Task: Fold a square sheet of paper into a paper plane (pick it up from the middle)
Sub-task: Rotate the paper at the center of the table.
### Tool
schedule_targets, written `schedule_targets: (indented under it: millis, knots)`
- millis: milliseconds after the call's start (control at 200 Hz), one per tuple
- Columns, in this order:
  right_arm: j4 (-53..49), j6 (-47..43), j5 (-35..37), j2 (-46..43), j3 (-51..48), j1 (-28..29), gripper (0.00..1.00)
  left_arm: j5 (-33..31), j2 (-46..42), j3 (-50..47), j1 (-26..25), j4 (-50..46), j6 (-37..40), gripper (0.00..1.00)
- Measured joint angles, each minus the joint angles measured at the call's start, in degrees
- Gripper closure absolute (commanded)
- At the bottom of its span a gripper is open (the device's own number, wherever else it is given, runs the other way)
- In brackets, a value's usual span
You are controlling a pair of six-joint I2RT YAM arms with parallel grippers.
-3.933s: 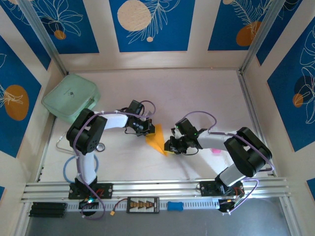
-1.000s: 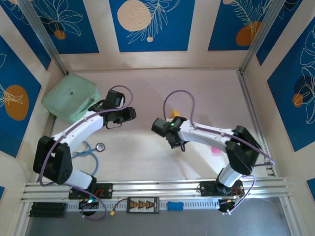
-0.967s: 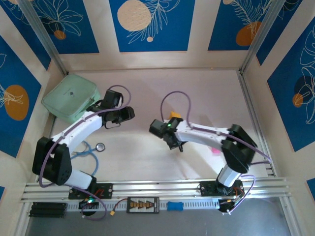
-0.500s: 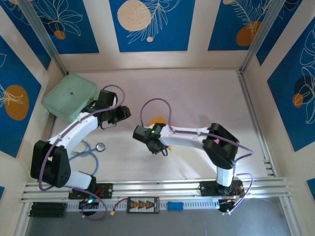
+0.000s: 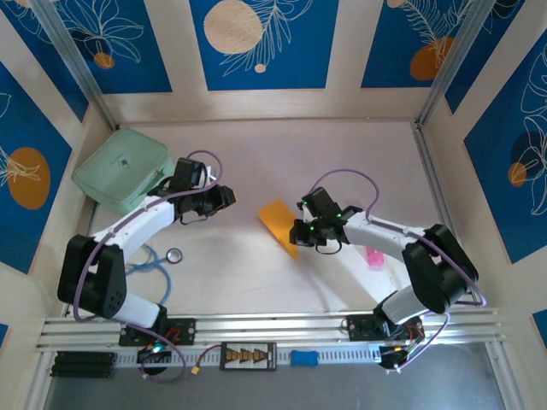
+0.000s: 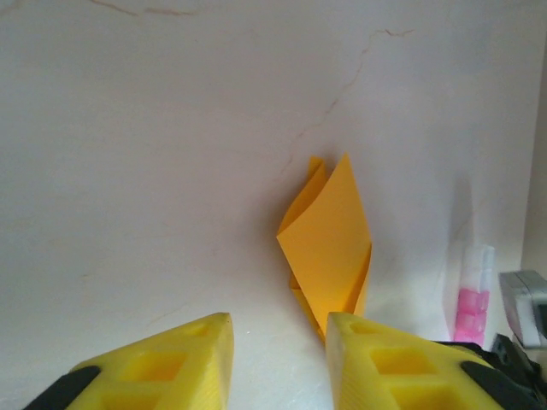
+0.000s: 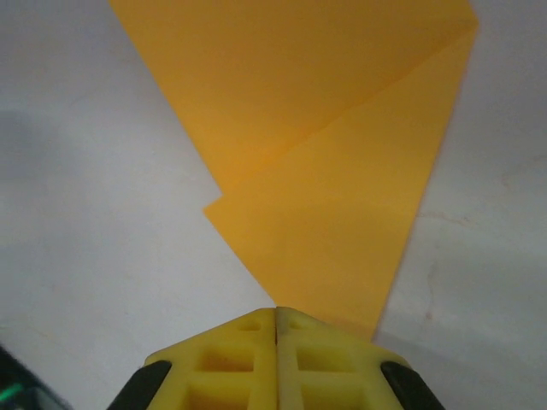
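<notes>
From where I stand, the orange paper (image 5: 278, 221) lies about in the middle of the bench (image 5: 342, 162), between the two arms. It is already folded into a narrow pointed shape. In the right wrist view one flap lies over another layer of the paper (image 7: 316, 171) with a slanted edge, and in the left wrist view the layers of the paper (image 6: 329, 243) are not flat but stand a little open at the far end. The right gripper (image 5: 297, 232) is at the right edge of the paper. Its jaws are pressed together and the tips (image 7: 276, 318) touch the near edge of the sheet; whether a layer is pinched between them I cannot tell. The left gripper (image 5: 224, 198) is to the left of the paper and apart from it, with its jaws parted (image 6: 275, 329) and nothing between them. A small pink object (image 5: 373, 256) stands near the right arm, and a mint-green case (image 5: 124, 169) lies at the far left. I think the work is in the middle folds: the paper has creases but it is not yet a plane with wings. The next move probably needs the left gripper to come closer and hold one side down, so that the right one can press or turn the loose flap without sliding the thin paper over the smooth bench.
</notes>
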Motion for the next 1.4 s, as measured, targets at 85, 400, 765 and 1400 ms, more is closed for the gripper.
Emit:
schedule_targets:
  millis: [85, 400, 765, 1400]
  knots:
    - [2.6, 0.3, -2.9, 2.3, 0.2, -0.7, 0.93, 1.5, 0.8, -0.5, -0.5, 1.0, -0.4, 0.71]
    - [7.0, 5.7, -6.4, 9.9, -0.8, -1.4, 0.93, 4.9, 4.1, -0.7, -2.2, 3.1, -1.1, 0.76]
    - [20.1, 34.1, -0.2, 6.5, -8.8, 4.4, 1.00, 6.0, 6.9, -0.7, -3.8, 4.5, -1.8, 0.78]
    - [26.1, 49.6, 11.0, -4.5, -16.1, 5.5, 0.86, 9.4, 13.4, 3.7, -11.5, 6.6, -2.4, 0.82]
